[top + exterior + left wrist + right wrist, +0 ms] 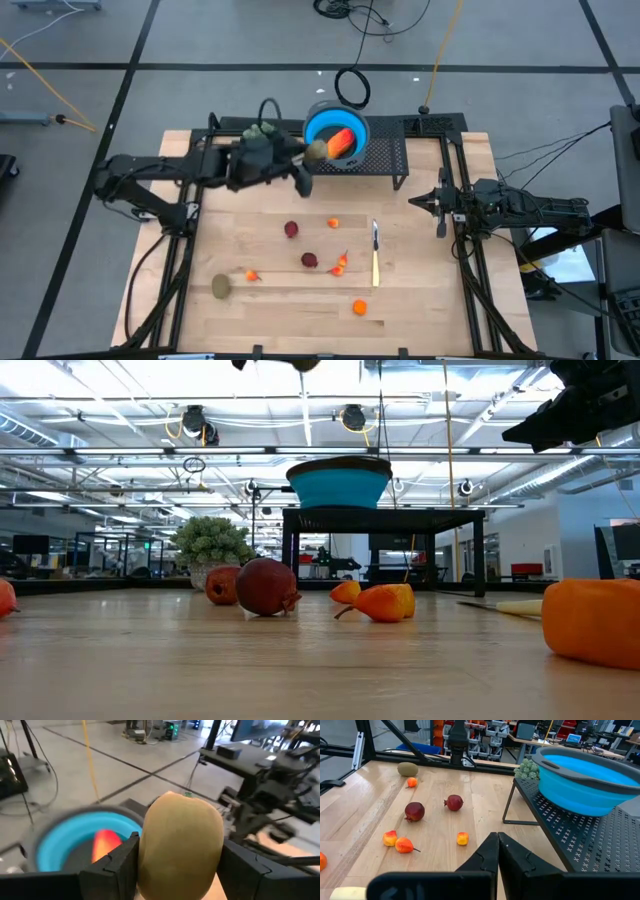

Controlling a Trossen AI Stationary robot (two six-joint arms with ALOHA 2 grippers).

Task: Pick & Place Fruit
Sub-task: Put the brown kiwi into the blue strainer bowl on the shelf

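Observation:
My left gripper (312,158) holds a brownish-green oval fruit (180,845) in the air, just at the left rim of the blue bowl (312,124). The bowl stands on a black mesh rack (385,155) and holds an orange-red mango-like fruit (341,140). On the wooden table lie two dark red round fruits (291,229) (310,260), several small orange ones (333,222) and another brownish-green oval (220,286). My right gripper (497,842) waits shut at the table's right edge, touching nothing. My left gripper pinches the oval fruit between its two fingers (122,857), one on each of its opposite sides (150,850). The fingers come nearly level from the table's left. The fruit is lifted clear, high above the table, next to the bowl's rim (60,832).
A thin knife (375,255) lies right of the fruits. A pale green bushy plant (262,130) stands at the far edge, under my left arm. The rack's legs (509,805) stand on the table's far right part. Bare wood lies along the near edge.

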